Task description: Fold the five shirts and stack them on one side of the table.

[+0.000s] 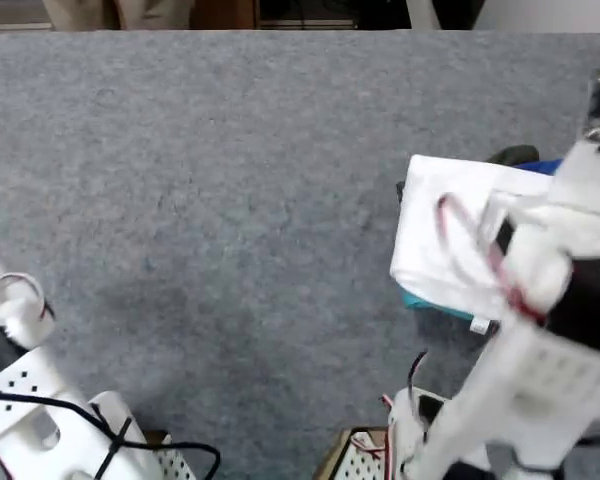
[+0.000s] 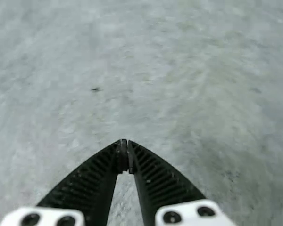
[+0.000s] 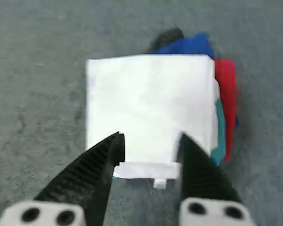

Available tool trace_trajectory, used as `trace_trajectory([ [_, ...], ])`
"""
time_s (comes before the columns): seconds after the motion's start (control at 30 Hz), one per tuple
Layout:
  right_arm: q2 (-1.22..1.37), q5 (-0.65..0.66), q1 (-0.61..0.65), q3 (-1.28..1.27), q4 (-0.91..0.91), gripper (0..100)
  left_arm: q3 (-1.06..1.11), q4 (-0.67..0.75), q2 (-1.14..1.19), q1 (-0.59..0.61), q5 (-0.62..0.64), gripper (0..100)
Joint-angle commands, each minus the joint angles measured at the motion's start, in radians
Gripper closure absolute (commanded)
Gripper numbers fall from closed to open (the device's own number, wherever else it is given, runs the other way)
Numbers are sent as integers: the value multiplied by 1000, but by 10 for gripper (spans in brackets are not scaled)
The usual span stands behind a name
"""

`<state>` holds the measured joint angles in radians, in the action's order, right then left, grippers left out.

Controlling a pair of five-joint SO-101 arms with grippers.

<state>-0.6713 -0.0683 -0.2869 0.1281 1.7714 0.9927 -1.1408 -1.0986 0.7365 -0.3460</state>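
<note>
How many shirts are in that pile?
5, piled together: the white shirt on top, with edges of the blue shirt, red shirt, teal shirt and a dark shirt peeking out beneath. More could be hidden.

1. This looks like a robotics lab or workshop test station.
2. A wide bench (image 1: 230, 170) is covered edge to edge in grey, felt-like fabric. The same fabric spreads beneath and ahead of the left claw (image 2: 125, 146) and around the right claw (image 3: 151, 141).
3. Behind the claws, two white plastic arms, the left arm (image 1: 50, 420) and the right arm (image 1: 540, 340), stand at the bench's near edge.
4. A loose black cable (image 1: 130, 440) and a red wire (image 1: 442, 215) run openly along them.
5. A perforated white plate (image 1: 20, 385) forms part of the left arm.
6. Far beyond the claws, past the bench's far edge, a brown wooden piece (image 1: 225, 12) shows.
</note>
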Motion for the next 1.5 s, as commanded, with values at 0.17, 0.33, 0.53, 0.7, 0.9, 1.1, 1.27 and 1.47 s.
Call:
trace_trajectory([
  [0.17, -217, 8, 203, -41, 11, 995, 11, -9, -16, -160, -54, 979],
  [0.33, -366, 9, 268, -314, 9, 993, 126, -9, -16, -264, -54, 978],
  [0.53, -590, 3, 282, -753, -183, 993, 239, -9, -16, -351, 61, 925],
  [0.7, -848, 9, 291, -1070, -331, 993, 292, -8, -16, -430, 198, 897],
  [0.9, -1139, 9, 291, -1346, -410, 993, 381, 35, -16, -529, 206, 982],
  [1.1, -1248, 87, 318, -1455, -400, 992, 497, 141, -16, -528, 207, 982],
  [1.27, -1248, 86, 320, -1509, -394, 992, 509, 163, -16, -528, 207, 981],
  [1.47, -1247, 89, 315, -1613, -361, 993, 539, 164, -16, -528, 201, 981],
])
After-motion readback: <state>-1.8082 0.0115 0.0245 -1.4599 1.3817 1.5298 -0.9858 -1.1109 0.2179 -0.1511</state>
